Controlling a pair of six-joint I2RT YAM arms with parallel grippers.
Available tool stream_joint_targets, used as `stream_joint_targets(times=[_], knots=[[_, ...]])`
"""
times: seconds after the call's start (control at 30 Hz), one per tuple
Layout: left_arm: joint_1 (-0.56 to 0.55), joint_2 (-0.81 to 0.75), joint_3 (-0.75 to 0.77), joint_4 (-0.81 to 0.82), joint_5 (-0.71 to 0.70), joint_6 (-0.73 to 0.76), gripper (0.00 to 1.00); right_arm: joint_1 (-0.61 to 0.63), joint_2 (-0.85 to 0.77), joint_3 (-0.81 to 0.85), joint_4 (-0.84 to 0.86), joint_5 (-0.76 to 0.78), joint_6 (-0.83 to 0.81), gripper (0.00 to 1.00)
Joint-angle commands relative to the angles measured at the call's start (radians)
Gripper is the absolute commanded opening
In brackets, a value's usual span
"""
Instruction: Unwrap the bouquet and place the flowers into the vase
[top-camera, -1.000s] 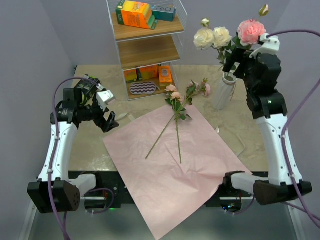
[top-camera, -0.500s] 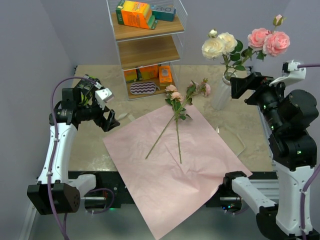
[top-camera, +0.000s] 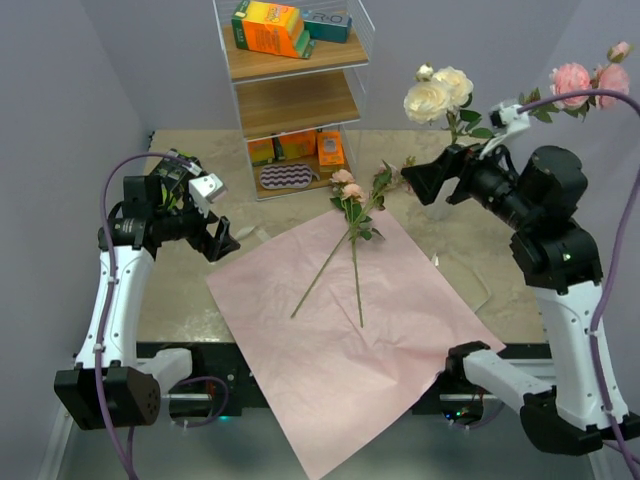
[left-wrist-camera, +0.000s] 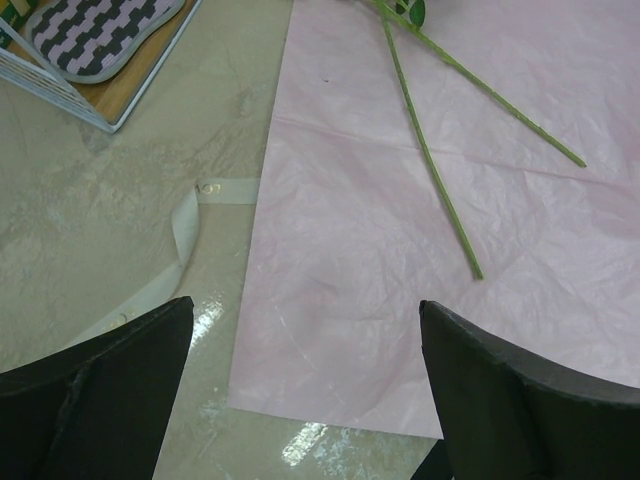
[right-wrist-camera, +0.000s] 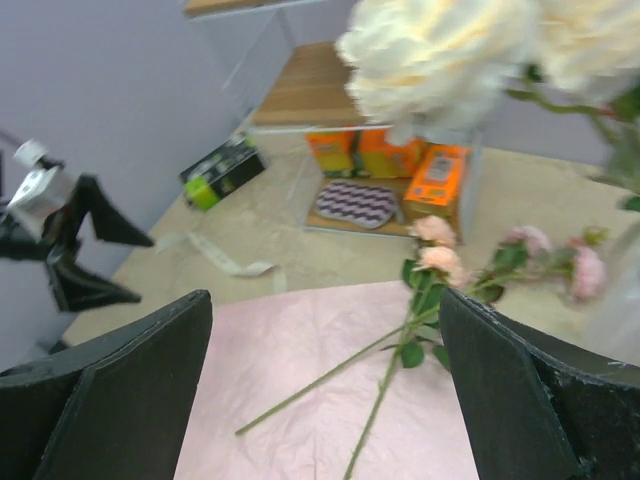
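Your left claw and right claw both hung released, empty. The loose flowers lay mid-frame on the pink sheet. They looked light and fragile-headed, probably best pinched on their thin stems.

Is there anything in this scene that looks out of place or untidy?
The pink sheet hangs over the near edge of the table, one corner unsupported. A cream ribbon lies loose on the table beside it.
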Motion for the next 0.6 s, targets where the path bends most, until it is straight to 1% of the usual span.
stream_joint_targets(times=[0.0, 0.07, 0.1, 0.13, 0.2, 0.23, 0.3, 0.33, 0.43, 0.47, 0.5, 0.57], knots=[[0.011, 0.003, 0.035, 0.027, -0.009, -0.012, 0.99, 0.162, 0.031, -0.080, 0.077, -0.133, -0.079, 0.99], [0.009, 0.011, 0.031, 0.029, -0.012, -0.012, 0.99, 0.268, 0.066, -0.111, 0.085, -0.040, -0.099, 0.99], [0.009, 0.014, 0.030, 0.029, -0.012, -0.012, 0.99, 0.394, 0.080, -0.132, 0.085, 0.024, -0.118, 0.99], [0.009, 0.016, 0.028, 0.029, -0.013, -0.012, 0.99, 0.452, 0.106, -0.140, 0.077, 0.194, -0.124, 0.99], [0.011, 0.017, 0.027, 0.029, -0.015, -0.009, 0.99, 0.551, 0.164, -0.165, 0.076, 0.301, -0.121, 0.99], [0.009, 0.016, 0.027, 0.029, -0.016, -0.009, 0.99, 0.569, 0.175, -0.180, 0.090, 0.372, -0.110, 0.99], [0.009, 0.009, 0.022, 0.030, -0.023, -0.002, 0.99, 0.612, 0.208, -0.231, 0.107, 0.459, -0.072, 0.99], [0.009, 0.006, 0.021, 0.030, -0.029, 0.001, 0.99, 0.623, 0.224, -0.246, 0.099, 0.591, -0.046, 0.99], [0.009, 0.000, 0.005, 0.035, -0.038, 0.014, 0.99, 0.636, 0.301, -0.318, 0.042, 0.781, 0.138, 0.99], [0.011, -0.001, -0.005, 0.036, -0.042, 0.017, 0.99, 0.639, 0.313, -0.347, 0.057, 0.790, 0.202, 0.99], [0.009, -0.001, -0.011, 0.039, -0.044, 0.023, 0.99, 0.646, 0.325, -0.411, 0.097, 0.801, 0.253, 0.99], [0.009, 0.002, -0.027, 0.042, -0.046, 0.028, 0.99, 0.646, 0.341, -0.476, 0.178, 0.759, 0.381, 0.99]])
